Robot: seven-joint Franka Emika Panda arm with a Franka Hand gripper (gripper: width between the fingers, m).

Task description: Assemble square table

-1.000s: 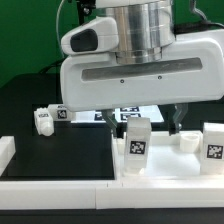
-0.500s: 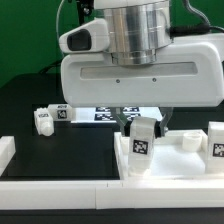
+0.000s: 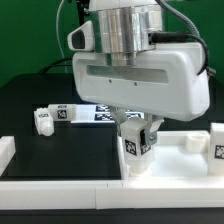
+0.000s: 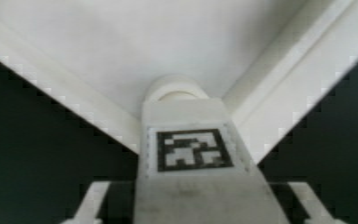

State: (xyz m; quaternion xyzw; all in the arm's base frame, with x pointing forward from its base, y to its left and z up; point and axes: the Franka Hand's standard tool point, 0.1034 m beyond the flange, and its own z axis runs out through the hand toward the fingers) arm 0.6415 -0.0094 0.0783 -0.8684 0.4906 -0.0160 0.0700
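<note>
Jaws: pinched on a leg (image 3: 135, 141). In my wrist feed one of the fingers (image 4: 96, 202) sits on each flank of it, and I see no gap I would trust as daylight.
Gripper (image 3: 136, 133): it hangs low over the near part of the white slab (image 3: 170, 165), and the arm's bulky white body fills the middle of the exterior view.
Held leg: short, chunky and white, with its black-and-white tag facing the exterior camera. It leans slightly rather than standing plumb. It is at the slab's corner on the exterior view's left. I cannot tell whether its lower end touches the slab.
Wrist feed: the same leg (image 4: 194, 150) runs away from the camera, tag up and rounded end pointing at the slab (image 4: 140, 40). There two raised rims close into a corner, with black table showing on both sides.
Slab: it lies flat on the black table (image 3: 60, 150) toward the exterior view's right, rim up.
Second leg (image 3: 217, 142): upright at the exterior view's right edge and cut off by the frame. It is by the slab's near side, well apart from the held one.
Loose legs (image 3: 44, 121): two tagged pieces lie just beside each other on the black table at the exterior view's left.
Marker board (image 3: 100, 113): flat behind the gripper and partly hidden by it.
White bar (image 3: 60, 186): it runs along the front of the table.
</note>
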